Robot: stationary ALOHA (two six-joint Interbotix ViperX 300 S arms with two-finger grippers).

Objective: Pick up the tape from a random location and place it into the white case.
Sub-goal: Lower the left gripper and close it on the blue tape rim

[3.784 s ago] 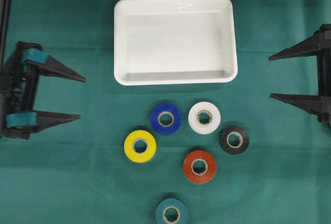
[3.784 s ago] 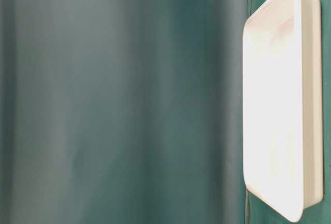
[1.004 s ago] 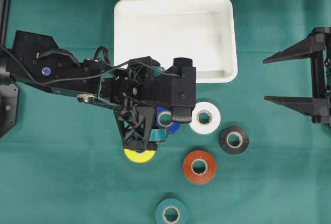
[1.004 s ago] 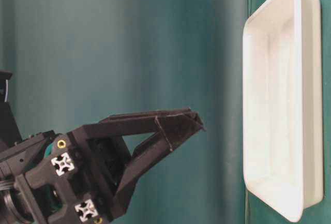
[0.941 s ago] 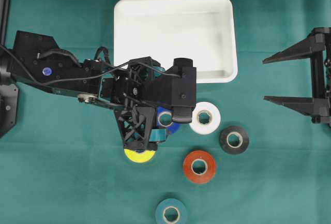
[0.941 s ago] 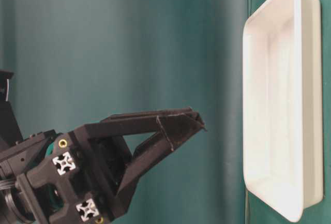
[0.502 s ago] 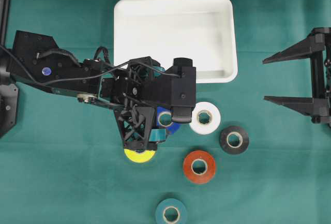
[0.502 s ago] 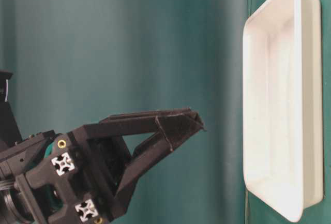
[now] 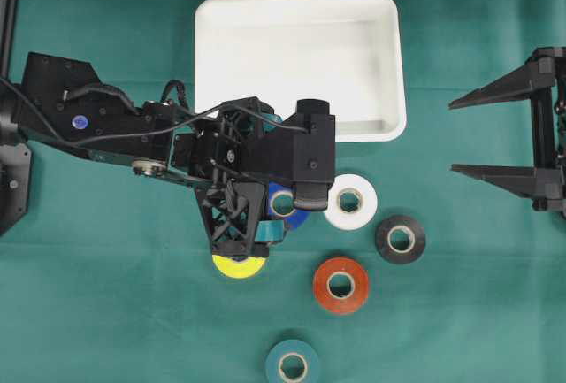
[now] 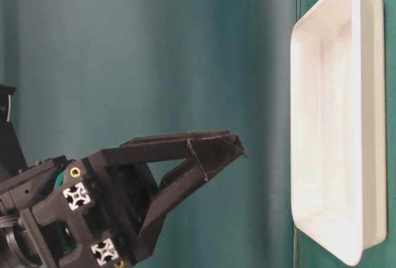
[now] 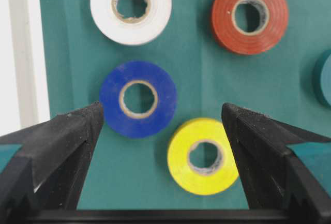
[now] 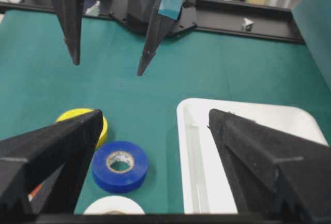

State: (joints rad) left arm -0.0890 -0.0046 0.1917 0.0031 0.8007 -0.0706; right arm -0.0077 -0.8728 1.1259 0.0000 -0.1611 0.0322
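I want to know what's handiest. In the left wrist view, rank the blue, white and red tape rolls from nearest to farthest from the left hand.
1. Blue tape roll, between the left hand's open fingers.
2. White tape roll, beyond it, upper left.
3. Red tape roll, upper right, farthest.

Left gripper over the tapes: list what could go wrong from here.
1. The open left gripper spans both the blue tape and the yellow tape, which nearly touch; closing could catch or push both.
2. The white tape lies close behind the blue one and may get nudged.
3. The white case rim is near; a low carry could clip it.
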